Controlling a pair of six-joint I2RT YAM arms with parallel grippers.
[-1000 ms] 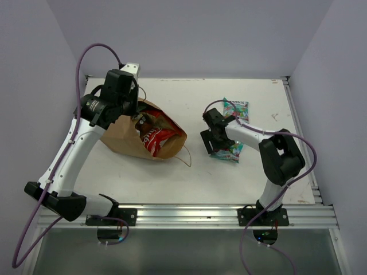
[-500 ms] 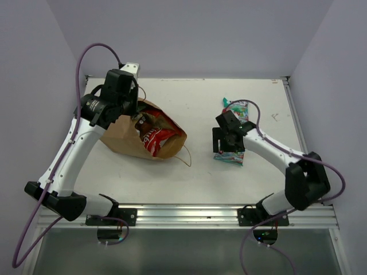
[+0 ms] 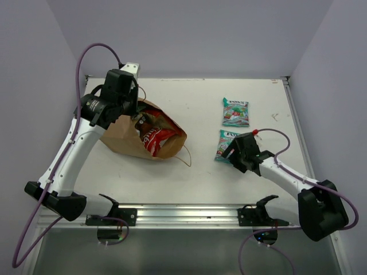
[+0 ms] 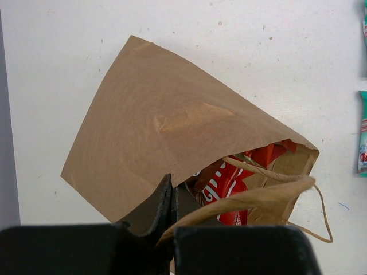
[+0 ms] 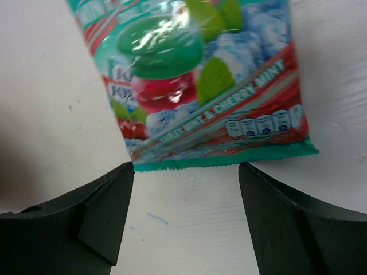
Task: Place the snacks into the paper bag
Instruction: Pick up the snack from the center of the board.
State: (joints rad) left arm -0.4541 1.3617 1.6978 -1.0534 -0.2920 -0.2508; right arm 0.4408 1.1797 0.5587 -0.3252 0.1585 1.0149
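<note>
The snacks left outside were two teal-green mint candy packets, lying flat on the white surface on the right side. The nearer packet lay face up. The right gripper hovered low at its near edge with its jaws spread wide and nothing between them. The packet's crimped bottom edge lay just beyond the fingertips, so the gripper looked lined up to close on that thin seam.

To the left and slightly farther back, the brown paper bag lay on its side with its mouth facing right, toward the loose packets. Red packets showed inside the opening. One twisted loop handle trailed onto the surface at the near side of the mouth.

The left gripper was clamped tight on the bag's upper rim. It seemed to be lifting that edge so the mouth gaped open for the next packet.

Farthest back on the right lay the farther packet, well apart from both grippers.
</note>
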